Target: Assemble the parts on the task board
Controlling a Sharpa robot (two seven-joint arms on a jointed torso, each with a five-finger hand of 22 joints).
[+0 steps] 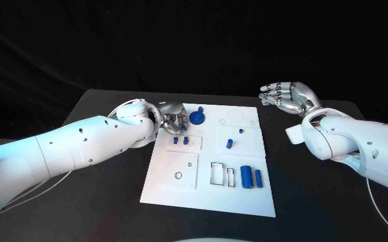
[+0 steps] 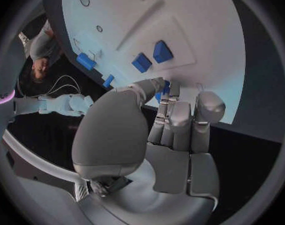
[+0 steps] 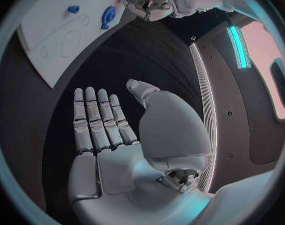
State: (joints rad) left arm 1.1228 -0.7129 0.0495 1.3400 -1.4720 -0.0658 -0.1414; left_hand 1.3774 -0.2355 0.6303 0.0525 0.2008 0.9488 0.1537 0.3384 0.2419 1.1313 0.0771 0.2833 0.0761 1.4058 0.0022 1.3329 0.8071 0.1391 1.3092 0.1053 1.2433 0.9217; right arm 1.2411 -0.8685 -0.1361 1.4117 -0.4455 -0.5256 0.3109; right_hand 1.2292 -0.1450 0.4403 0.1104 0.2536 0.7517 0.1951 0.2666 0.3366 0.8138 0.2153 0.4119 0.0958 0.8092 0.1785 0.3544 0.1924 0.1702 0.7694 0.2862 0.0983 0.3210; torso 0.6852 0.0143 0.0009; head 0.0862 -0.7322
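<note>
A small blue part (image 2: pixel 162 91) sits between the fingers (image 2: pixel 170 116) of my left hand (image 1: pixel 170 117), at the left edge of the white task board (image 1: pixel 246 197), upper middle of the head view. In the left wrist view the thumb and fingertips close around it, so I judge this hand is gripping it, though most of the piece is hidden.

It looks like hard, smooth plastic: probably light, stiff and a little slippery, so a pinch on opposite flat or round sides should hold better than a squeeze from the ends. It seems too small for a full-hand grasp.

Other blue parts lie on the board. A gear-like round piece (image 1: pixel 198 119) sits just beside my left fingers. Two short blocks (image 1: pixel 180 140) rest just below that hand. A small peg (image 1: pixel 230 143) stands near the board's centre, and another small piece (image 1: pixel 240 130) lies just above it. Two longer cylinders (image 1: pixel 250 177) lie side by side near the board's lower right, next to an outlined rectangular slot (image 1: pixel 219 173).

The board lies flat on the black worktop (image 1: pixel 323 208), with raised panels and shallow round recesses.

My right hand (image 1: pixel 286 96) hovers at the upper right of the head view, well apart from the board, fingers straight, a little apart and holding nothing.
</note>
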